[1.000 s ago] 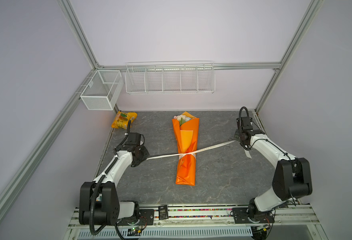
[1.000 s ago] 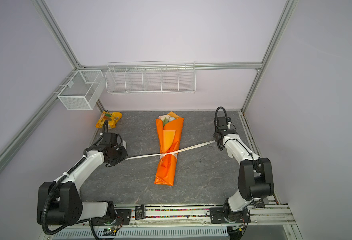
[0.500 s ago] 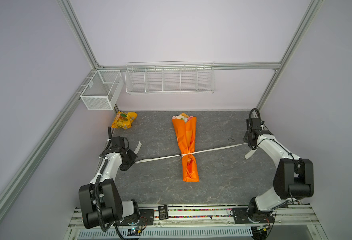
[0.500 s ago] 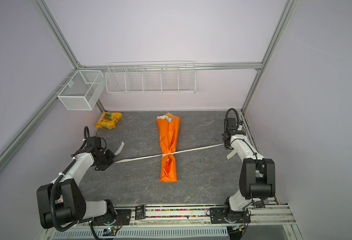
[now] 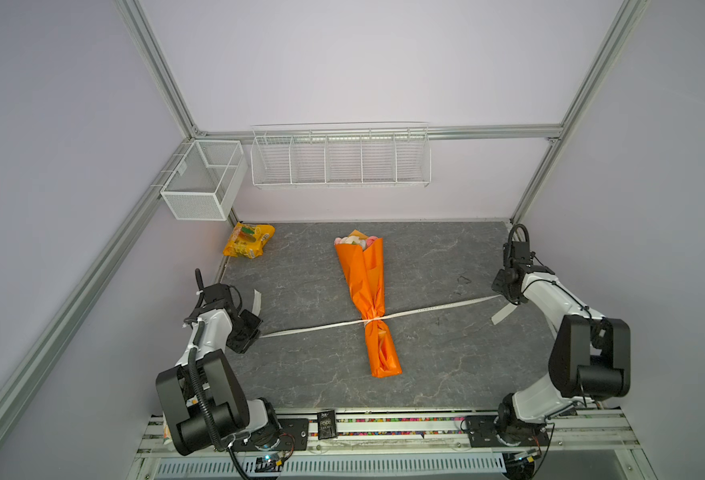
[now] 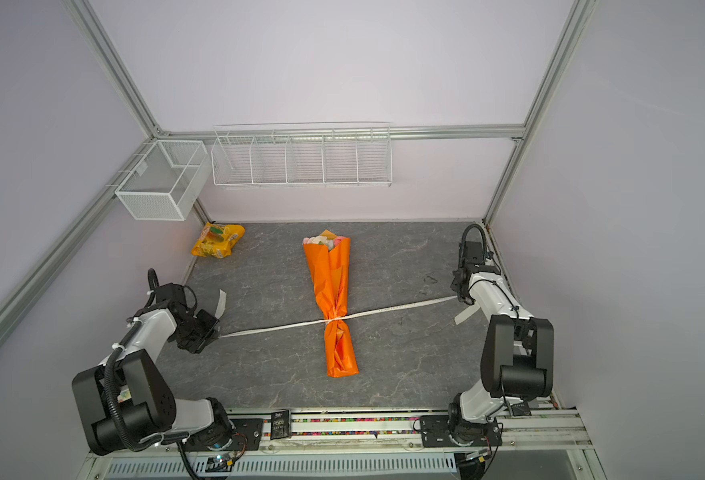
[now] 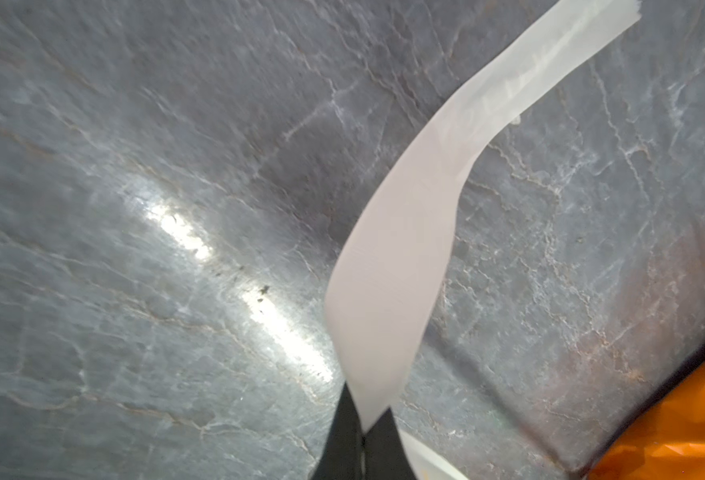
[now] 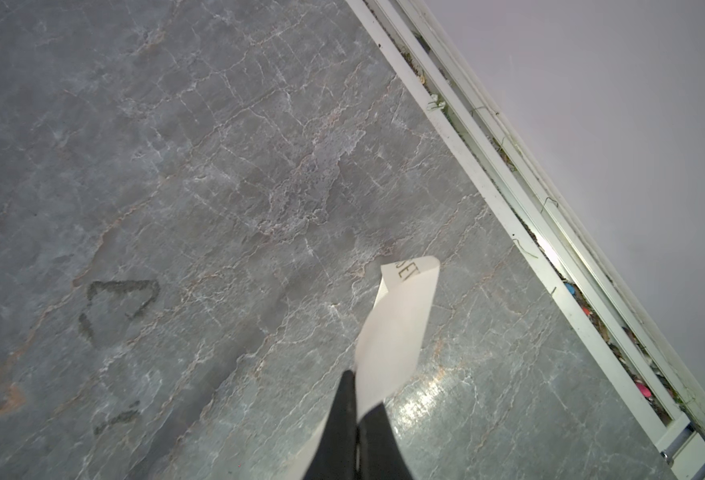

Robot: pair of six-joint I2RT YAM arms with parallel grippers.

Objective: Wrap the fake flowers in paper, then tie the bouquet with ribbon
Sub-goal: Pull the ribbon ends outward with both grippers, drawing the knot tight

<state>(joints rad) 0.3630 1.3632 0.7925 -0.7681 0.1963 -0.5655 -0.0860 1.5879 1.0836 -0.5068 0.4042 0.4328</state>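
Stems unseen within wrapped bouquet (image 5: 367, 286)

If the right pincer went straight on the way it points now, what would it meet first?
Apart from the ribbon tail it grips, the right pincer would probably meet the grey tabletop, short of the white edge rail; depth is unclear.

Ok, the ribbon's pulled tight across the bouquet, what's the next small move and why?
The ribbon runs taut from the left end effector to the right end effector, both shut on it, and already cinches the bouquet. So probably bring them inward to cross the ends for a second knot.
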